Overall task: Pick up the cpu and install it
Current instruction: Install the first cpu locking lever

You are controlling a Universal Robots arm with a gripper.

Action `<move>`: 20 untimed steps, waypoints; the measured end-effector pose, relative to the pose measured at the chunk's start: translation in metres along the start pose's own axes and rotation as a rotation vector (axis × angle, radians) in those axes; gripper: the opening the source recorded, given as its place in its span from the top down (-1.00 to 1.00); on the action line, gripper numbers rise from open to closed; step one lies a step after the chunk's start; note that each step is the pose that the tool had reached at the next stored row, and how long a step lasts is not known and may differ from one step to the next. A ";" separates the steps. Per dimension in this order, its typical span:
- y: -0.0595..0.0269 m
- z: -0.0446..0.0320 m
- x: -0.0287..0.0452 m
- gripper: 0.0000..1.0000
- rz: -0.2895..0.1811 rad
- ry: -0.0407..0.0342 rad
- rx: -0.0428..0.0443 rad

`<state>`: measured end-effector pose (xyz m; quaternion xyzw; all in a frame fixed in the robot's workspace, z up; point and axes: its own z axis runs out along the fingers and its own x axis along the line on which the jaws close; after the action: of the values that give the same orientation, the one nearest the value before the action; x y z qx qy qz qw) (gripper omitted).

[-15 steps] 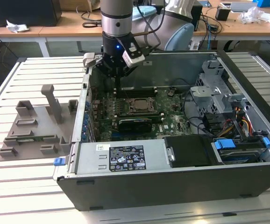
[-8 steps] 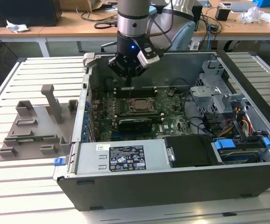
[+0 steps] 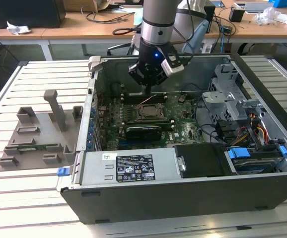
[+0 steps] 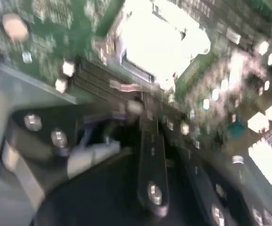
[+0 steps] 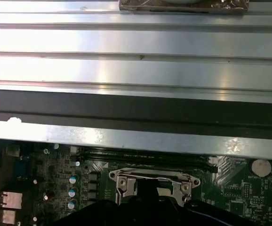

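Hand (image 3: 150, 91) hovers inside the open PC case (image 3: 133, 171) just above the motherboard socket (image 3: 147, 112), closed, can't tell if it's gripping anything; cpu (image 3: 147, 112) looks seated in the socket, so placement seems mostly done, latch state unclear.

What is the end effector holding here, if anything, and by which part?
Cannot be told: the end effector hangs just above the motherboard socket inside the computer case, its tip closed.

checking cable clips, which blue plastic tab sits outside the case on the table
The small blue plastic tab at the grey metal computer case's front corner, on the exterior view's left; the other blue tabs sit inside by the drive bay.
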<state>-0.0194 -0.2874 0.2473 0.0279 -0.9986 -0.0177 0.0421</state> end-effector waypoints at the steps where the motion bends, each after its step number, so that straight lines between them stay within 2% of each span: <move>1: 0.0000 0.0016 0.0015 0.79 -0.005 0.0003 -0.0007; 4: 0.0001 0.0074 0.0032 0.79 -0.022 0.0003 -0.0061; 10: 0.0049 0.0187 0.0020 0.79 -0.037 0.0009 -0.0062; 15: 0.0086 0.0243 0.0010 0.79 -0.044 0.0012 -0.0056; 17: 0.0085 0.0255 -0.0022 0.79 -0.046 0.0017 -0.0055; 20: 0.0077 0.0269 -0.0151 0.79 -0.046 0.0070 -0.0059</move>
<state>-0.0070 -0.2780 0.2195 0.0509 -0.9974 -0.0215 0.0452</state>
